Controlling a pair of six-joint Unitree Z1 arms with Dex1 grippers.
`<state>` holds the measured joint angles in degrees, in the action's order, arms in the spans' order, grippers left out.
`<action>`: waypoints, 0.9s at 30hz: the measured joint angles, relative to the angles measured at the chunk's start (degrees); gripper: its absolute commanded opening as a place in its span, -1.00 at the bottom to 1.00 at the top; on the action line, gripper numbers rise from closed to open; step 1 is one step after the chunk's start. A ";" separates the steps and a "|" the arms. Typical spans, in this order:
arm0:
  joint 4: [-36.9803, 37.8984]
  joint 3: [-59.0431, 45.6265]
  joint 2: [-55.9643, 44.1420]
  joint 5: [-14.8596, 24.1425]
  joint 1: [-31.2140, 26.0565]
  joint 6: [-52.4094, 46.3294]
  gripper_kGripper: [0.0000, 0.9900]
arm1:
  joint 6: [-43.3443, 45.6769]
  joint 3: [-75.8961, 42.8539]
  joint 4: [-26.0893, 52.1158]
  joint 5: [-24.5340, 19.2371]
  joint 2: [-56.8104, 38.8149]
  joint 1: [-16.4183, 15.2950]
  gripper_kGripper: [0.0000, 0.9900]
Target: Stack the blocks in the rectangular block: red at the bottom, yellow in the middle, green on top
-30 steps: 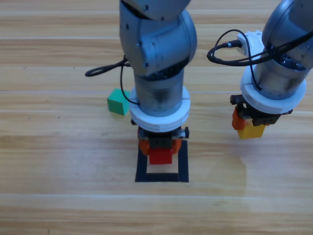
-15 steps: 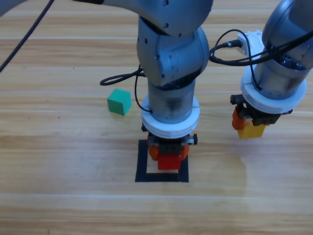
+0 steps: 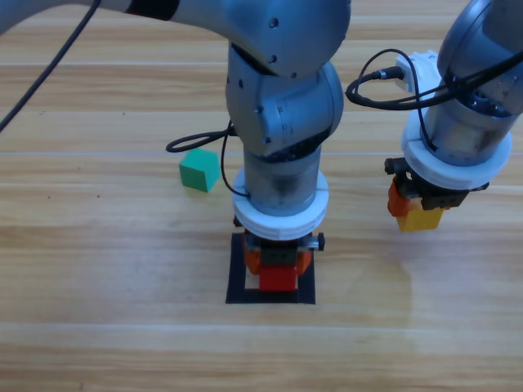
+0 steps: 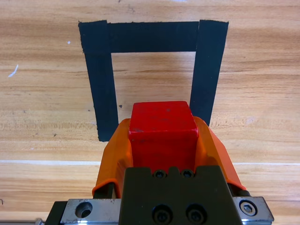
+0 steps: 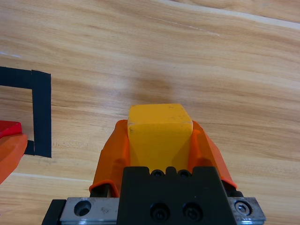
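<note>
1. Over the rectangular block (image 3: pixel 239 278), the left arm hides the far part of the outline in the high view; only its left, right and near strips show.
2. Count: 3 cubes, 2 grippers, 1 outline.
3. Left gripper (image 3: pixel 278 272) has its jaws closed on the red cube (image 4: pixel 162 131), which sits above the outline's edge in the left wrist view; whether it touches the table cannot be told.
4. Right gripper (image 3: pixel 421 211) clamps the yellow cube (image 5: pixel 160 132), well right of the outline.
5. Green cube (image 3: pixel 198 169) lies free on the table (image 3: pixel 98 327), left of the left arm.
6. Against 0.5 s ago, the left gripper sits slightly left; the right is unchanged.
</note>
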<state>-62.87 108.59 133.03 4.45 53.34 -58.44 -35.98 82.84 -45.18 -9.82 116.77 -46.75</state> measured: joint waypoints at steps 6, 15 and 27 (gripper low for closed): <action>1.43 -0.19 0.00 0.00 -0.22 0.53 -1.00 | 0.00 0.00 0.00 0.00 0.00 0.00 -0.68; 1.78 -0.83 0.00 0.00 -0.88 1.12 -1.00 | 0.00 0.00 0.01 0.00 0.00 0.00 -0.68; 3.01 -2.28 0.00 0.01 -1.20 1.34 -1.00 | 0.00 0.00 0.05 0.00 0.00 0.00 -0.68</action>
<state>-59.85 106.31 133.03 4.45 52.14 -57.10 -35.98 82.84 -45.13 -9.82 116.77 -46.75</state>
